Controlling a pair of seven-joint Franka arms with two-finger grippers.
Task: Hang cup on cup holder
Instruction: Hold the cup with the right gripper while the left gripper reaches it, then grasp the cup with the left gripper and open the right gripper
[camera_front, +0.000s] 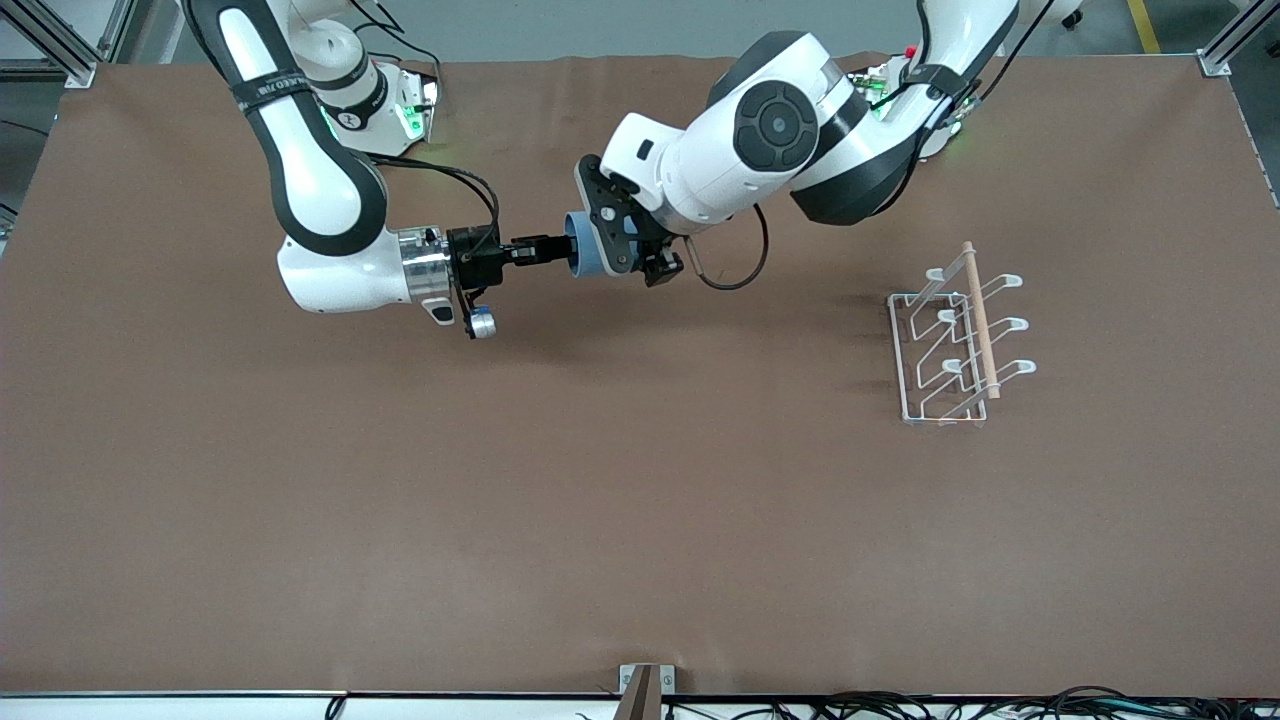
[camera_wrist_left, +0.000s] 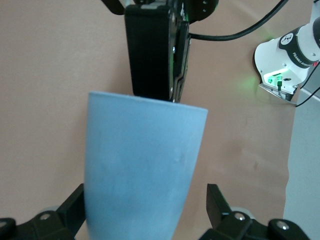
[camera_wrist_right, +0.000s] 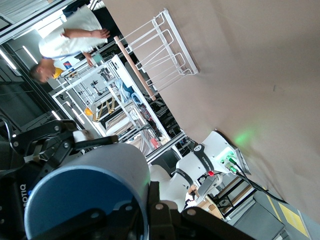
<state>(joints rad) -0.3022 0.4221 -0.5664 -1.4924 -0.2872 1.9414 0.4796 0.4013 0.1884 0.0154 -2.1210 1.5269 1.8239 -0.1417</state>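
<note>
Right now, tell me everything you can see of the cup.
The cup is a small light-blue tumbler, handleless, slightly tapered, matte plastic by its look, darker blue inside. It is up in the air on its side, over bare table. The right pincer grips its rim, one finger inside. The left pincer straddles its body, fingers open and apart from it.

Noted a bench (camera_front: 640, 520) covered edge to edge in a plain brown matte sheet, faintly creased along the edge farthest from the front camera. Found a small metal bracket (camera_front: 645, 690) at the middle of the nearest edge, with black cables (camera_front: 900, 705) bunched along that edge toward the left arm's end. Saw aluminium frame posts (camera_front: 1225, 45) standing at the two farthest corners. Glimpsed, from the right wrist view, a person in a white shirt (camera_wrist_right: 70, 37) beside cluttered shelving (camera_wrist_right: 115, 100), off the bench.
</note>
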